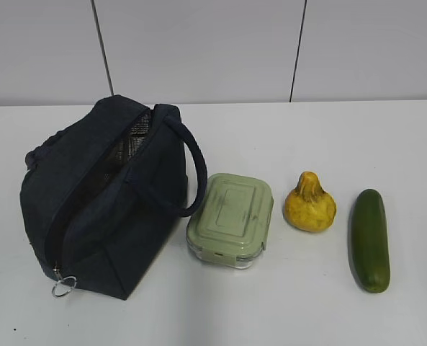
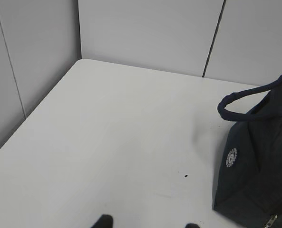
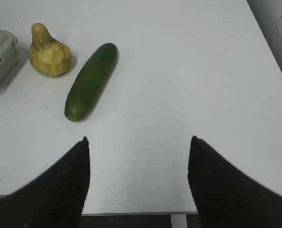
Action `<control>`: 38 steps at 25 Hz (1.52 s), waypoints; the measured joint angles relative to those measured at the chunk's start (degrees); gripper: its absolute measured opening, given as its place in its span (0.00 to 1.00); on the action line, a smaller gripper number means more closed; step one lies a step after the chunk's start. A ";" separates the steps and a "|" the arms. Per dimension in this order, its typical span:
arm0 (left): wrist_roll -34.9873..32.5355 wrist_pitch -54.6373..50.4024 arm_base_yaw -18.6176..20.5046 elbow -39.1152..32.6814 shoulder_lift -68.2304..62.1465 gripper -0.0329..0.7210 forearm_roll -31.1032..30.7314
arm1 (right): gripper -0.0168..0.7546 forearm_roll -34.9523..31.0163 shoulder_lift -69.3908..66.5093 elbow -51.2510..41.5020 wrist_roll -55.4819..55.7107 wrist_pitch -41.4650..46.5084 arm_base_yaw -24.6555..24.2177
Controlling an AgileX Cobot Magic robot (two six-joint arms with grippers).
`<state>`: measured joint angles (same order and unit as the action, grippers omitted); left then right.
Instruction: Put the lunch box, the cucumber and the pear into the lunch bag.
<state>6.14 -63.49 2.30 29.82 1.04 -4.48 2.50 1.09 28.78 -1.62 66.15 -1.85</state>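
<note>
The dark navy lunch bag (image 1: pixel 101 194) stands at the left of the white table, its zipper open and silvery lining showing; its end and one handle show in the left wrist view (image 2: pixel 259 156). The lunch box (image 1: pixel 231 218) with its sage-green lid sits just right of the bag. The yellow pear (image 1: pixel 309 204) and the dark green cucumber (image 1: pixel 369 239) lie further right; both show in the right wrist view, pear (image 3: pixel 48 54), cucumber (image 3: pixel 91 80). My right gripper (image 3: pixel 139 142) is open and empty above the table's near edge. My left gripper (image 2: pixel 148 223) is open and empty, left of the bag.
The bag's metal ring pull (image 1: pixel 63 287) hangs at its near corner. The lunch box edge (image 3: pixel 0 54) shows at the left of the right wrist view. Grey wall panels (image 1: pixel 213 50) close the table's back, and a side wall (image 2: pixel 17 71) stands at its left.
</note>
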 joint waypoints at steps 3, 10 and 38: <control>0.00 0.00 0.00 0.00 0.00 0.43 0.00 | 0.67 0.00 0.00 0.00 0.00 0.00 0.00; 0.00 0.00 0.00 0.00 0.00 0.43 0.00 | 0.67 0.00 0.00 0.00 0.00 0.00 0.00; 0.00 5.28 -12.02 2.83 -7.83 0.43 7.35 | 0.67 -3.79 -4.62 0.76 0.50 -2.13 0.00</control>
<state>6.14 -58.21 -9.72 32.65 -6.78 2.87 -1.28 -3.54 29.54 -1.12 64.02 -1.85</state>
